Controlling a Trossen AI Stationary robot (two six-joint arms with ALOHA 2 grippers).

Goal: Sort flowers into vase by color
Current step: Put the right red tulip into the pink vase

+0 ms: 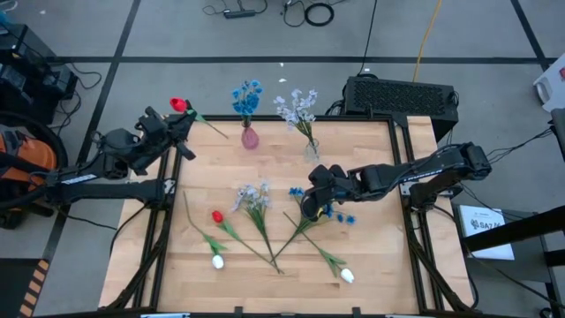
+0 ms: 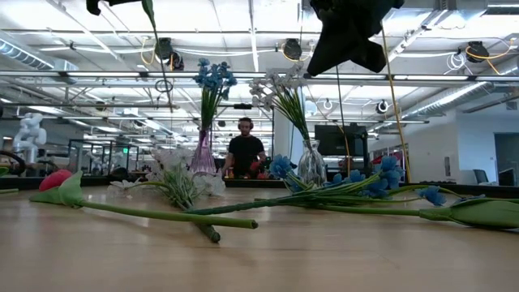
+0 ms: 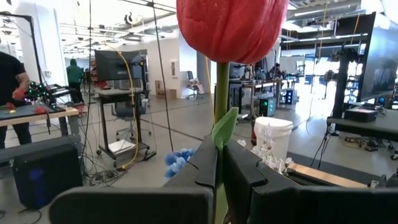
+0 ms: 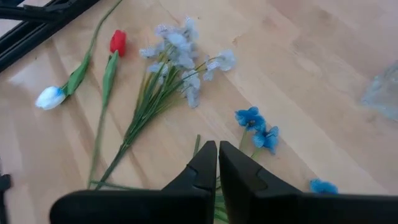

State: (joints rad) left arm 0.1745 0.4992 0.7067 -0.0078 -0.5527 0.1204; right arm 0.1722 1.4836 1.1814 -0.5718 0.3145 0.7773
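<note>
My left gripper (image 1: 183, 120) is over the table's far left corner, shut on a red tulip (image 1: 179, 104). Its bud (image 3: 231, 28) stands past the fingertips in the left wrist view. My right gripper (image 1: 311, 203) is shut and holds nothing I can see. It hangs above the blue flowers (image 1: 340, 215) lying on the table. Also lying flat on the wood are a lavender-white spray (image 1: 254, 196), another red tulip (image 1: 217, 216) and two white tulips (image 1: 217, 261) (image 1: 347, 276). A pink vase (image 1: 250, 137) holds blue flowers (image 1: 247, 95). A clear vase (image 1: 312, 150) holds lavender-white sprays (image 1: 297, 106). My left gripper pinches the red tulip's green stem (image 3: 219, 146) between its two fingers, a short way below the bud, beside a leaf (image 3: 225, 127). The stem lies across the fingers. The tulip is lifted clear of the table, and its long stem end (image 1: 216, 131) trails out toward the pink vase.
The two vases stand close together at the far middle of the table. A black box (image 1: 402, 95) sits behind the far right corner. The loose flowers cross each other in the table's middle and near half. A person (image 2: 245, 150) stands in the room beyond.
</note>
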